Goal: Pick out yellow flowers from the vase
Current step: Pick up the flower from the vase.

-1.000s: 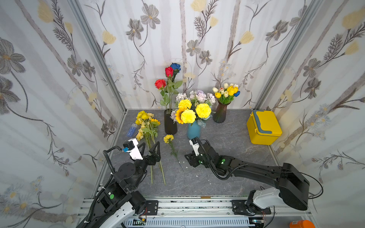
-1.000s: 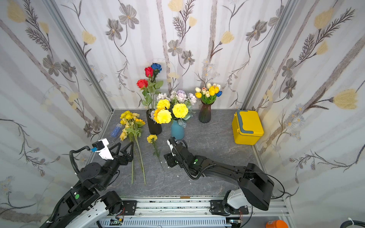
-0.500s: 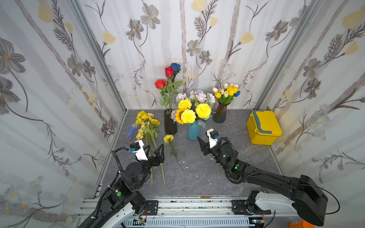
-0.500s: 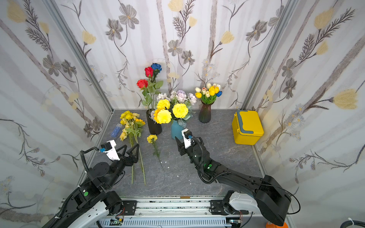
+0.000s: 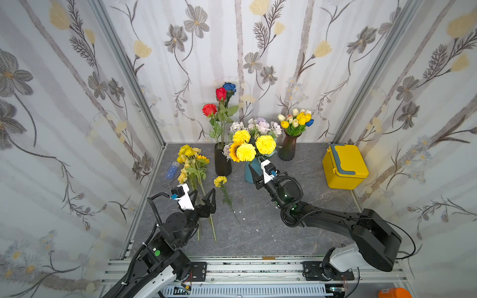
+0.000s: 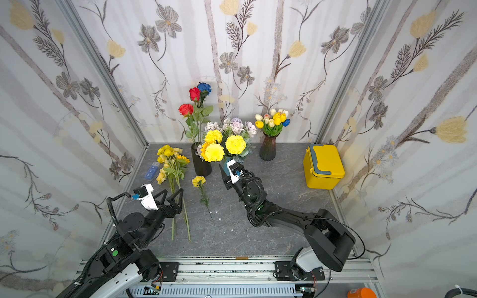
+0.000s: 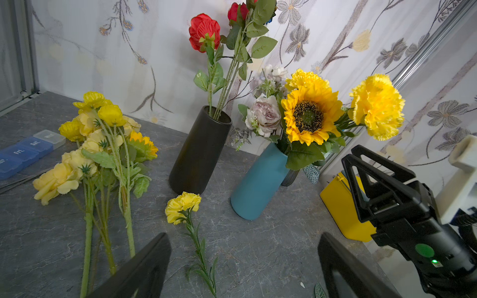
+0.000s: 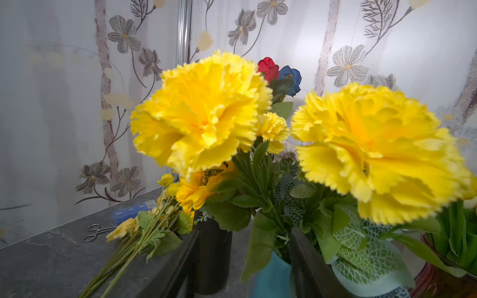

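Both top views look down from above; wrist views closely share the blue vase (image 7: 258,185).

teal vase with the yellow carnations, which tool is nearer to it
Right. The right tool sits at the teal vase, just under its blooms; the left tool hovers apart, over the yellow flowers lying on the table.

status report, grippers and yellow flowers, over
Left gripper open, empty. Right gripper open at blue vase. Four yellow flowers in it. Leaves in the way.
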`<state>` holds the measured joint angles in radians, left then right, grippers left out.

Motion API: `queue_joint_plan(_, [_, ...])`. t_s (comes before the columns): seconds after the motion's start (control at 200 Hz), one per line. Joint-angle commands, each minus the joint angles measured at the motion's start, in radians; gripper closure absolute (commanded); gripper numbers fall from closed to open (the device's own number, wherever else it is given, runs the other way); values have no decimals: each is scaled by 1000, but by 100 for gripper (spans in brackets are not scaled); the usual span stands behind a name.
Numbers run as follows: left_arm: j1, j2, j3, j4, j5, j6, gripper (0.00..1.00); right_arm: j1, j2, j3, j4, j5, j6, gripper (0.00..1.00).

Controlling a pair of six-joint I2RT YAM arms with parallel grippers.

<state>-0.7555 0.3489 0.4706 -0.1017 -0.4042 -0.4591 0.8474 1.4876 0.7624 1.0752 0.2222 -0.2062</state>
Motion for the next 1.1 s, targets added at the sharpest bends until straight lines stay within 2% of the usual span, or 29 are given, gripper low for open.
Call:
queue_joint_plan(0.0, [1, -10, -6, 28, -18, 11, 8, -9, 28, 47, 54, -23, -59, 46])
queue_joint_plan(0.235, [1, -5, -8, 36, -18, 16, 7, -20, 100, 121, 22, -41, -109, 57])
queue_joint_plan(0.669, [1, -24, -18, 28, -24, 14, 6, -20, 166, 175, 16, 10, -193, 69])
queue_joint_plan(0.814, [1, -26, -17, 25, -24, 14, 6, -19, 150, 158, 37, 43, -211, 69])
queue_joint_plan(1.099, [1, -23, -24, 36, -23, 15, 5, -19, 152, 157, 63, 59, -211, 63])
